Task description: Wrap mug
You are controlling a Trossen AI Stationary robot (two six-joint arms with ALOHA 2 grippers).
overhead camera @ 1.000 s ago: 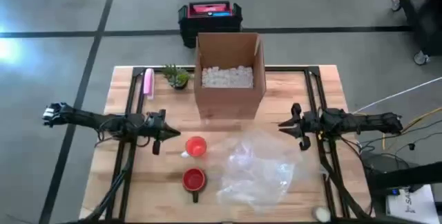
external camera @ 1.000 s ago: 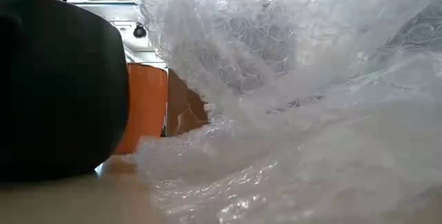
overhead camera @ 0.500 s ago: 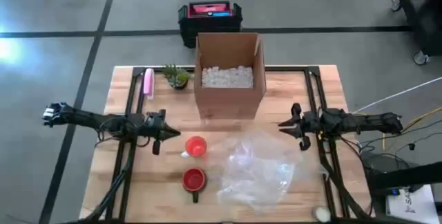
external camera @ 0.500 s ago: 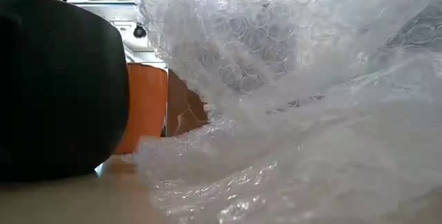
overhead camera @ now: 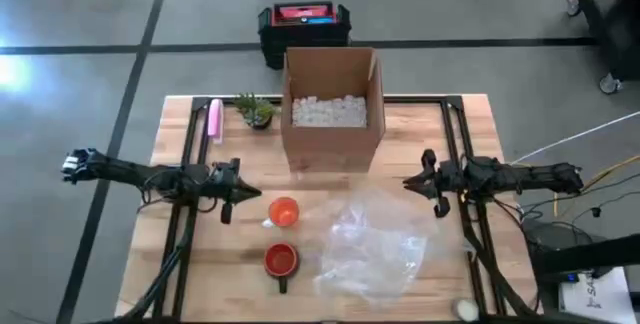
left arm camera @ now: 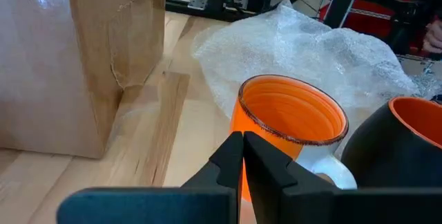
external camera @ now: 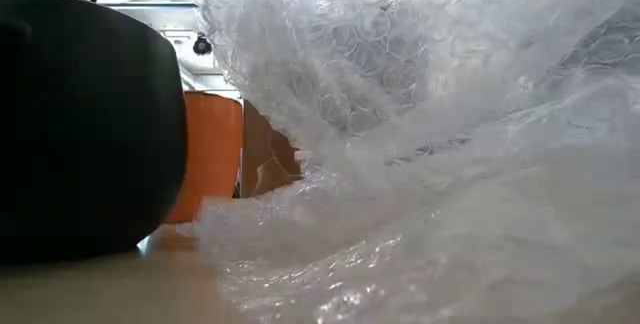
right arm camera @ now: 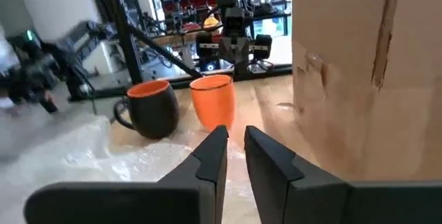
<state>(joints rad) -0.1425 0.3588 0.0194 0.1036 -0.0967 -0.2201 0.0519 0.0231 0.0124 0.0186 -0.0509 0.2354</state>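
Observation:
Two mugs stand upright on the wooden table: an orange mug (overhead camera: 284, 212) (left arm camera: 290, 124) and, nearer the front edge, a black mug (overhead camera: 280, 260) (right arm camera: 152, 110) with a red inside. A crumpled sheet of bubble wrap (overhead camera: 375, 244) (external camera: 450, 144) lies to their right. My left gripper (overhead camera: 236, 200) (left arm camera: 242, 156) hovers shut just left of the orange mug, touching nothing. My right gripper (overhead camera: 424, 188) (right arm camera: 235, 148) hovers at the table's right, beyond the wrap, fingers slightly open with nothing between them.
An open cardboard box (overhead camera: 332, 109) with white filler stands at the table's far middle. A small plant (overhead camera: 256, 111) and a pink object (overhead camera: 214, 120) sit at the far left. A black and red case (overhead camera: 303, 26) is on the floor behind.

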